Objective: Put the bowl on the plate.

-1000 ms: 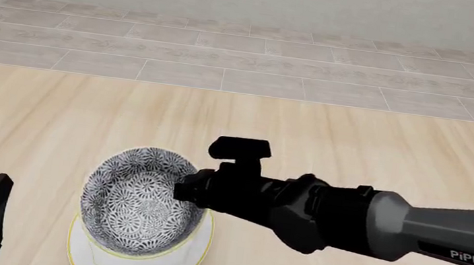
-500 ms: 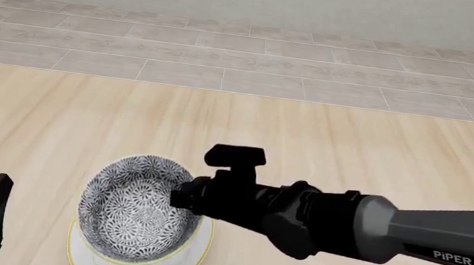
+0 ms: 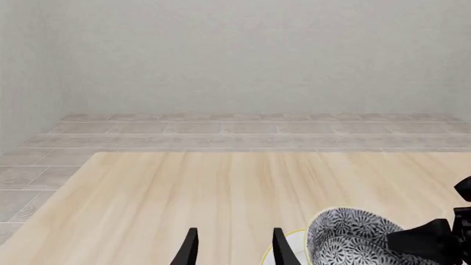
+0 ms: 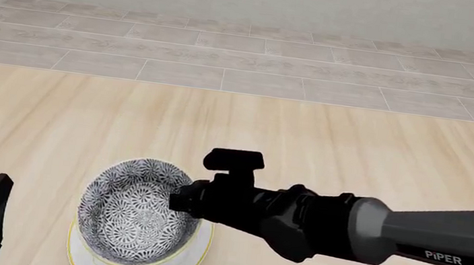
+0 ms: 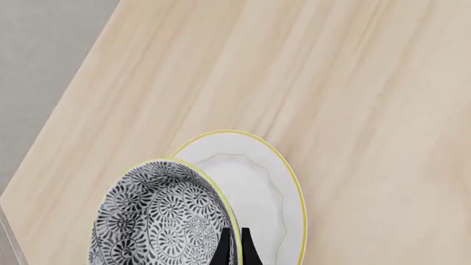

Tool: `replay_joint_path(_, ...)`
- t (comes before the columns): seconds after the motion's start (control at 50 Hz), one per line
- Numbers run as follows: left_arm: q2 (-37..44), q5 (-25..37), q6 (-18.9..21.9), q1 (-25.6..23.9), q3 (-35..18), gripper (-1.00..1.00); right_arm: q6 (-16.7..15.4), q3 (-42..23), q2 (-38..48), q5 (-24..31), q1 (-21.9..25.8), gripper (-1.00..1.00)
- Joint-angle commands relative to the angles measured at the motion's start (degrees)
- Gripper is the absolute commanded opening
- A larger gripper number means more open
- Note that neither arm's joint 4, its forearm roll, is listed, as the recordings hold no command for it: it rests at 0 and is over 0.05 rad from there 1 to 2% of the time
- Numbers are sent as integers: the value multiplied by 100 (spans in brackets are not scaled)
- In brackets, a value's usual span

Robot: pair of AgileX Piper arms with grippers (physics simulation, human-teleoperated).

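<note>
In the left wrist view, the left gripper (image 3: 231,248) is open with nothing in it; the bowl (image 3: 346,240) sits to its right.

In the front view, the right gripper (image 4: 185,202) pinches the bowl's (image 4: 137,212) right rim. The bowl is over the plate (image 4: 189,259), near the table's (image 4: 353,147) near-left part.

In the right wrist view, two fingers (image 5: 244,248) squeeze the rim. The bowl (image 5: 158,221) has grey-and-white flowers and tilts over the white, yellow-edged plate (image 5: 257,187).

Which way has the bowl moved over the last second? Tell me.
Down. In the front view the bowl has sunk toward the plate, its tilt easing, with the right gripper clamped on its rim.
</note>
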Motion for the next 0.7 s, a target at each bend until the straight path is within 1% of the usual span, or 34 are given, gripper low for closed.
replay_joint_path(0.02, 0, 0, 0, 0, 0, 100, 63, -8, 22, -50, -7, -100)
replay_joint_path(0.7, 0, 0, 0, 0, 0, 100, 72, 20, 102, -125, -25, -100)
